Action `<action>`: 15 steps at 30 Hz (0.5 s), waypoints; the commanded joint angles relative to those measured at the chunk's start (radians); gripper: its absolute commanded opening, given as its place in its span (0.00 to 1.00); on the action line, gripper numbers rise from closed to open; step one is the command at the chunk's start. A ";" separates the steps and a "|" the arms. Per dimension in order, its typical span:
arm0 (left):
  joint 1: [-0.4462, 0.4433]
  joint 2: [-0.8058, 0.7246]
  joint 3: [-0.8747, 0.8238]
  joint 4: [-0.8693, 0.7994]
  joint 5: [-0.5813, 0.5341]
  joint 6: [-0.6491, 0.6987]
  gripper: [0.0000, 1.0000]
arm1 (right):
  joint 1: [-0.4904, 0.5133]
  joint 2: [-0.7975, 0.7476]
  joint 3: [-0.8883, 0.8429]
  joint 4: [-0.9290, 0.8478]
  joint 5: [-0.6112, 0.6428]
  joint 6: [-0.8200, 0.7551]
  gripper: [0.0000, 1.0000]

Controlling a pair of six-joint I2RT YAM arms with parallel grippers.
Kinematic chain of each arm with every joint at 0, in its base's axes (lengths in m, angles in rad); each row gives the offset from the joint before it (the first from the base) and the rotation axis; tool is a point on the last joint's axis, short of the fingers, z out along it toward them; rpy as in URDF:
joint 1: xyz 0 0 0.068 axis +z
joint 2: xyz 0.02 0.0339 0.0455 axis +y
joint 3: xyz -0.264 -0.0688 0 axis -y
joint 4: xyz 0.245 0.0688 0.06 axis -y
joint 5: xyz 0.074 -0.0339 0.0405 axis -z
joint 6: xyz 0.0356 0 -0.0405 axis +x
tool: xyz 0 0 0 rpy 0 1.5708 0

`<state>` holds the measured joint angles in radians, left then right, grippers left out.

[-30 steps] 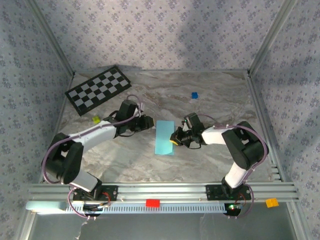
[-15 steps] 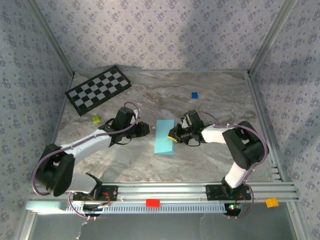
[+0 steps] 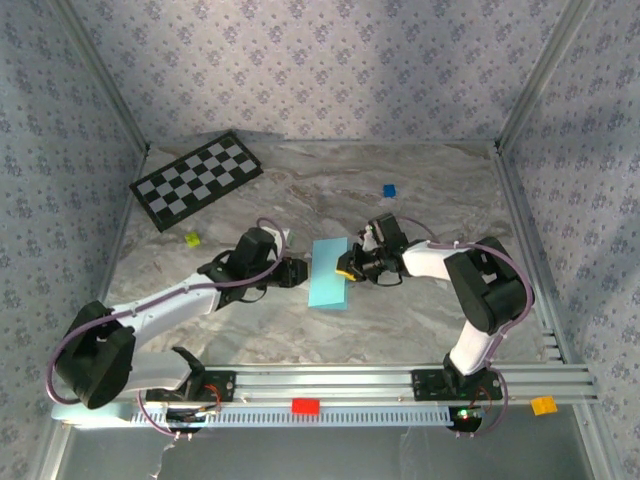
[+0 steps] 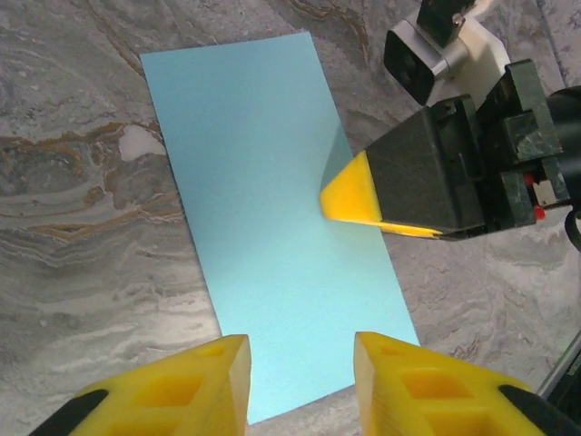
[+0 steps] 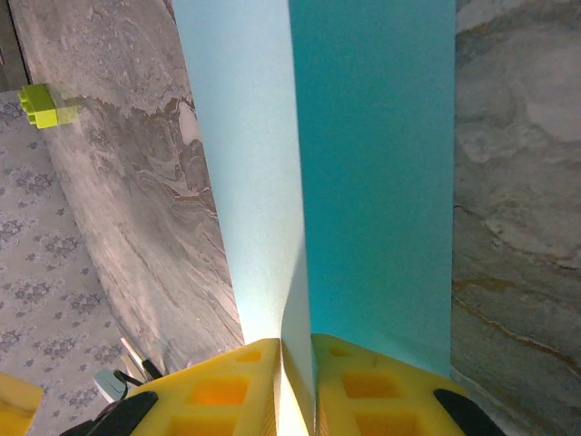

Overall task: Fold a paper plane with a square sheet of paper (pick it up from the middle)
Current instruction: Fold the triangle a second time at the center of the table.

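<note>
I am looking down on a grey-and-tan marbled worktop (image 3: 300, 330), boxed in by aluminium rails and walls of pale floral wallpaper (image 3: 330, 60). A black-and-white checkerboard (image 3: 197, 178) is lying at the back left. A tiny blue cube (image 3: 389, 190) is sitting at the back right, and a small yellow-green brick (image 3: 192, 240) left of centre. Both wrist cameras are cutting off their own yellow fingers at the bottom edge, and I cannot tell how many layers of paper are between them. The light-blue sheet of paper (image 3: 329, 273), showing as a long rectangle, is lying mid-worktop between the two arms. The right gripper (image 3: 347, 270) is slightly open around its right-hand edge, with a paler strip raised off the surface. The left gripper (image 3: 298, 272) is hovering just beside the sheet's left side, jaws parted and grasping nothing.
</note>
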<state>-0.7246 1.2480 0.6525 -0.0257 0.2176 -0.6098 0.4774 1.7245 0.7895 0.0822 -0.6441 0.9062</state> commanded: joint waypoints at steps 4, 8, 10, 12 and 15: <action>-0.098 -0.038 0.008 -0.020 -0.168 0.074 0.45 | -0.014 0.011 0.037 -0.053 -0.041 -0.048 0.16; -0.209 0.002 0.042 -0.085 -0.279 0.128 0.50 | -0.019 0.004 0.038 -0.070 -0.046 -0.060 0.13; -0.268 0.036 0.066 -0.117 -0.342 0.153 0.54 | -0.022 0.004 0.039 -0.070 -0.053 -0.058 0.11; -0.326 0.086 0.096 -0.141 -0.387 0.177 0.57 | -0.022 0.001 0.039 -0.073 -0.057 -0.060 0.10; -0.392 0.163 0.152 -0.169 -0.433 0.211 0.60 | -0.024 0.001 0.040 -0.075 -0.058 -0.060 0.10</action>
<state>-1.0721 1.3621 0.7429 -0.1410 -0.1165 -0.4618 0.4603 1.7245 0.8078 0.0360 -0.6781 0.8665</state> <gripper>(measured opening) 0.595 0.099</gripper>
